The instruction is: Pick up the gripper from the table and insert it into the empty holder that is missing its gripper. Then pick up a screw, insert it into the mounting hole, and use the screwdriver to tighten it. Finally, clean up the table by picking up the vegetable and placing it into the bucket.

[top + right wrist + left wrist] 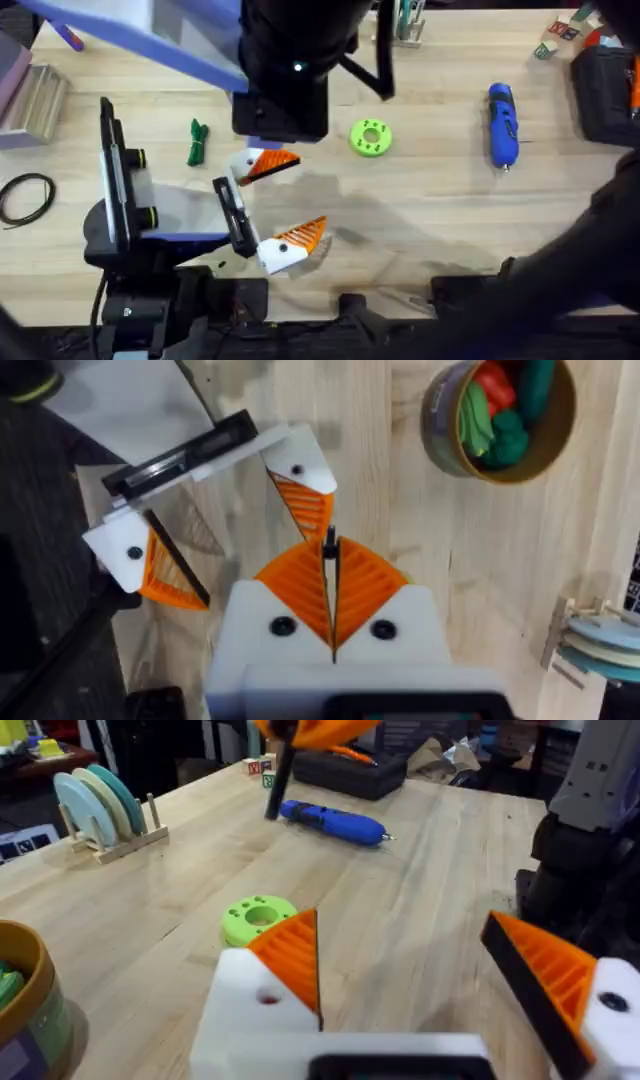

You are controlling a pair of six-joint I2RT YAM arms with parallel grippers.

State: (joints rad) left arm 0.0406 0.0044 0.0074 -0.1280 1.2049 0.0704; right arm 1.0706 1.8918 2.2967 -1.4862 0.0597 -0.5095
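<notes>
My left gripper [305, 195] lies open low over the table, and each of its two white holders [300, 465] [125, 550] carries an orange finger. My right gripper [330, 555] hangs just above the farther holder, shut on a thin dark screw [278, 780] that points down. The blue screwdriver [502, 125] lies on the table at the right. A dark-green vegetable [197, 142] lies left of the left gripper. The bucket [432, 420] stands beside the grippers and holds red and green toy pieces.
A lime-green disc [371, 137] with holes lies between the grippers and the screwdriver. A black case [605, 90] sits at the far right. A rack of plates [100, 805] stands at the back, and a black cable coil [25, 195] lies at the left edge.
</notes>
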